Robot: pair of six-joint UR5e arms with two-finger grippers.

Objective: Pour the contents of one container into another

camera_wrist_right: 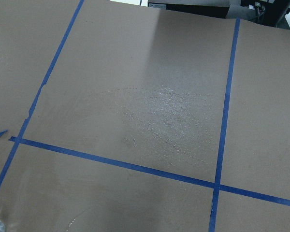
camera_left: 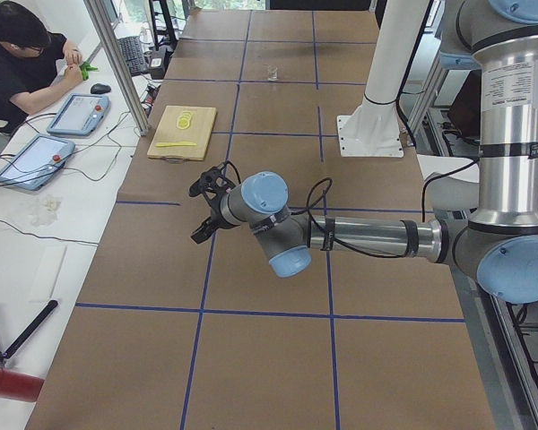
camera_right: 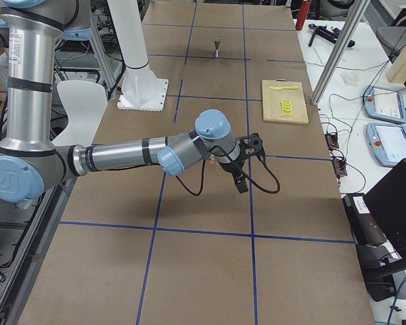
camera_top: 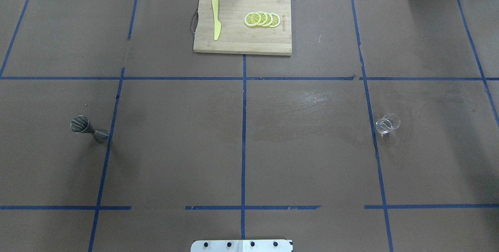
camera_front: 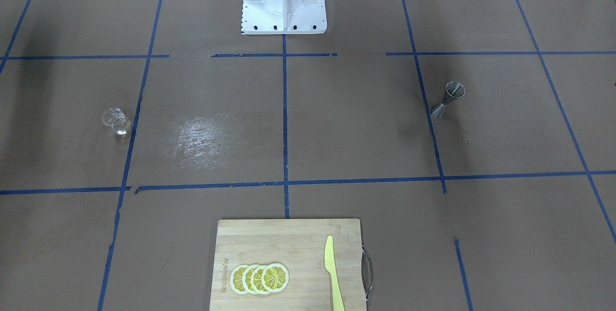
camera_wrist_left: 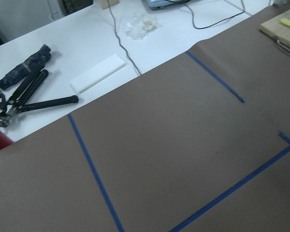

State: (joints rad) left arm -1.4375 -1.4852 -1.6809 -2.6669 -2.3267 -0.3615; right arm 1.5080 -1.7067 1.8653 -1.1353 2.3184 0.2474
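The clear glass cup stands upright on the brown table on the robot's right side; it also shows as a cup in the overhead view and as a far, small cup in the exterior left view. The silver hourglass jigger stands upright on the robot's left side, and the same jigger shows from overhead. Neither gripper shows in the front, overhead or wrist views. The left gripper hovers over the table near its end, and the right gripper hovers near the opposite end. Both are open.
A wooden cutting board lies at the far middle edge with a yellow knife and several lemon slices. The white robot base stands at the near edge. A person sits beside the table with tablets.
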